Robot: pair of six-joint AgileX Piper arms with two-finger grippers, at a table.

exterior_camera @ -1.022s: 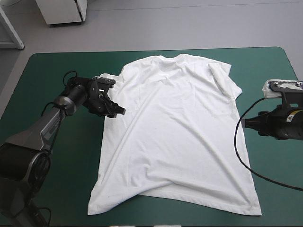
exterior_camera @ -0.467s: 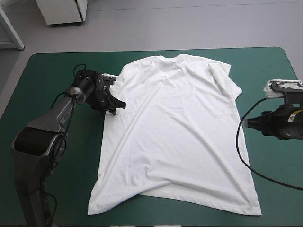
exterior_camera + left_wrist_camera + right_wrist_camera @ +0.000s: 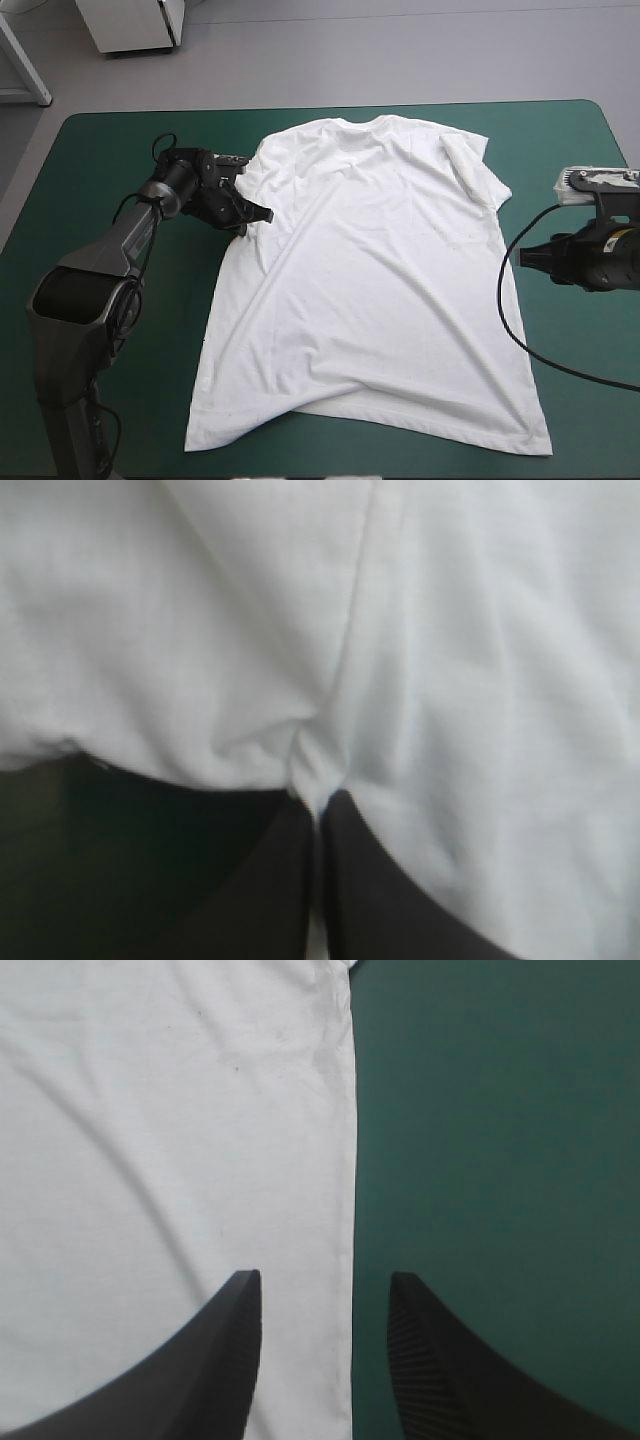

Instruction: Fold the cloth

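Note:
The white T-shirt (image 3: pixel 370 270) lies spread flat on the teal-green cover, collar toward the far edge and hem toward the near edge. My left gripper (image 3: pixel 258 213) is at the shirt's left side, just below the left sleeve. In the left wrist view its black fingers (image 3: pixel 285 880) meet at the middle, and my left gripper (image 3: pixel 318 802) has a small pinch of white cloth (image 3: pixel 300 660) gathered at the tips. My right gripper (image 3: pixel 524 258) hovers high above the shirt's right side edge. In the right wrist view my right gripper (image 3: pixel 322 1285) is open, its fingers on either side of the shirt's edge (image 3: pixel 352 1160).
The teal-green cover (image 3: pixel 110 150) shows to the left and right of the shirt and in a strip along the near edge. A white cabinet (image 3: pixel 130 25) stands on the floor beyond the far edge.
My left gripper moved in to the shirt's left edge and shut on the cloth, puckering it there. The right arm has hardly moved.

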